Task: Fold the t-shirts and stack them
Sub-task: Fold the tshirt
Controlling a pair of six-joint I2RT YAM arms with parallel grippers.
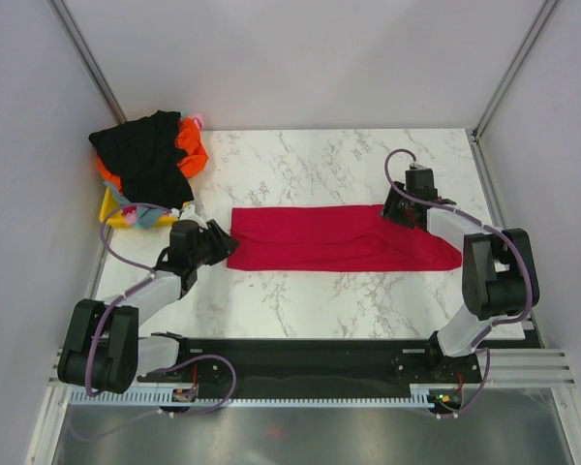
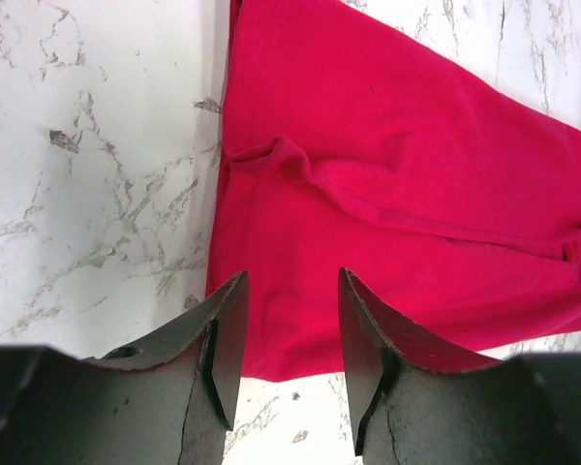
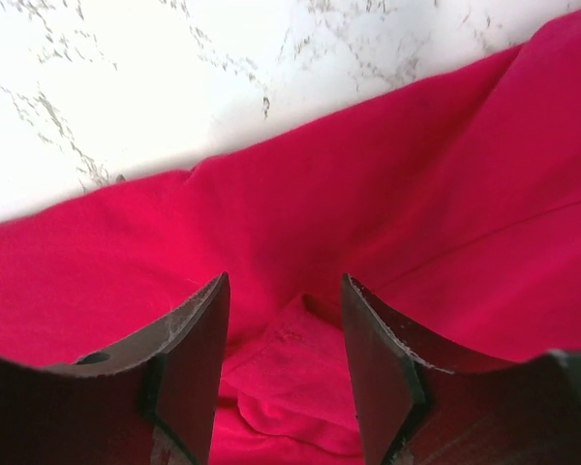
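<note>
A crimson red t-shirt (image 1: 339, 238) lies folded into a long strip across the middle of the marble table. My left gripper (image 1: 216, 244) is open at the strip's left end, its jaws straddling the near corner of the red cloth (image 2: 387, 174). My right gripper (image 1: 399, 210) is open over the strip's far right part, with a raised fold of the red cloth (image 3: 290, 349) between its jaws. A heap of other shirts sits at the far left: a black one (image 1: 145, 150) on top, orange (image 1: 192, 147), a bit of pink (image 1: 198, 120) and light blue (image 1: 147, 215).
A yellow bin (image 1: 112, 207) shows under the heap at the table's left edge. Grey walls close in the left, back and right sides. A black rail (image 1: 310, 356) with the arm bases runs along the near edge.
</note>
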